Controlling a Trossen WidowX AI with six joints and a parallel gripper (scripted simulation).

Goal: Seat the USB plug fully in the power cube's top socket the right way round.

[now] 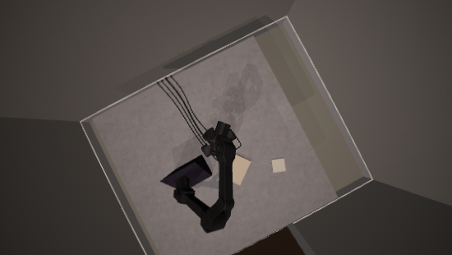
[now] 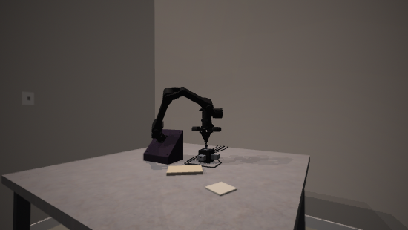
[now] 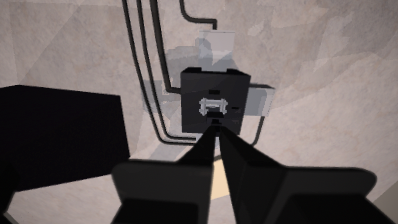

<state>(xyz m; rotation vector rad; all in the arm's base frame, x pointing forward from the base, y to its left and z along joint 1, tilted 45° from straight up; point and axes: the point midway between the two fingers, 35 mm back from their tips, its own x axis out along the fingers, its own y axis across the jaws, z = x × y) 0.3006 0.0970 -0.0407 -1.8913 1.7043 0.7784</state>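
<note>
The black power cube [image 2: 206,152] [image 3: 192,111] stands on the table, with a pale metal socket [image 3: 213,106] on its top. My gripper [image 2: 206,143] [image 3: 216,130] points straight down over it, shut on the small dark USB plug [image 2: 206,146] [image 3: 215,115]. The plug is upright at the socket, in line with it in the exterior view. The fingers hide much of the plug. I cannot tell how deep its tip is, or which way round it faces. In the top view the arm hides the cube top and the plug.
Grey plugs [image 2: 201,157] [image 2: 215,156] [image 3: 217,44] [image 3: 259,101] stick out of the cube's sides, with black cables [image 1: 182,104] [image 3: 161,50] on the table. A purple wedge base [image 1: 191,174] [image 2: 172,146], a cream block [image 1: 242,170] [image 2: 185,170] and a pale square tile [image 1: 279,165] [image 2: 221,188] stand nearby.
</note>
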